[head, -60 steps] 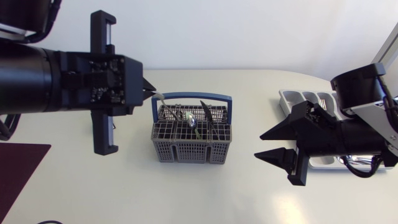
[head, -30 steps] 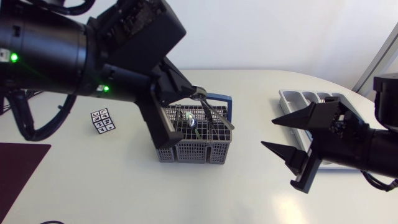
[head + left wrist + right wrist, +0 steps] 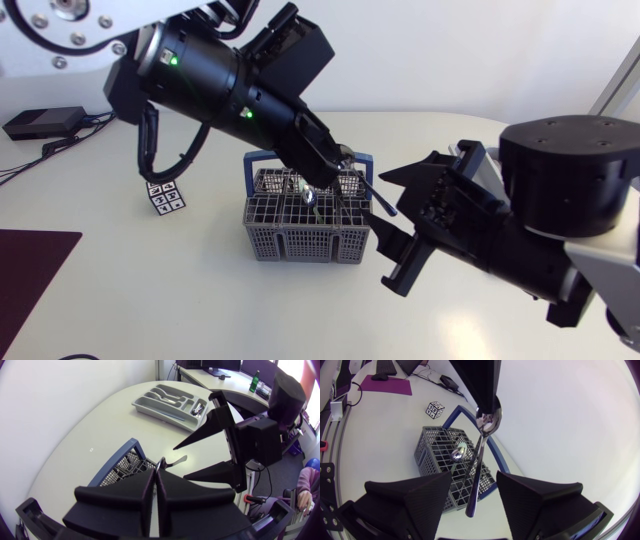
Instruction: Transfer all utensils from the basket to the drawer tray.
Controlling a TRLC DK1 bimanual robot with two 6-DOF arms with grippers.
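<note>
A grey utensil basket [image 3: 310, 228] with a blue handle stands mid-table and holds another spoon [image 3: 308, 194] and a dark utensil. Above its right edge, my left gripper [image 3: 340, 163] is shut on the bowl end of a metal spoon [image 3: 372, 190], whose handle slants toward my right arm. My right gripper [image 3: 390, 228] is open, and the handle lies between its fingers without touching them. The right wrist view shows the spoon [image 3: 482, 455] hanging from the left gripper [image 3: 482, 390] above the basket [image 3: 445, 460]. The grey drawer tray [image 3: 170, 400] lies beyond the right arm.
A small marker cube [image 3: 163, 194] sits left of the basket. A dark purple mat [image 3: 30, 270] lies at the table's front left corner. The right arm's bulky body covers the tray in the head view.
My left arm swung the spoon to the right. My right gripper came from beside the tray to the spoon's handle.
</note>
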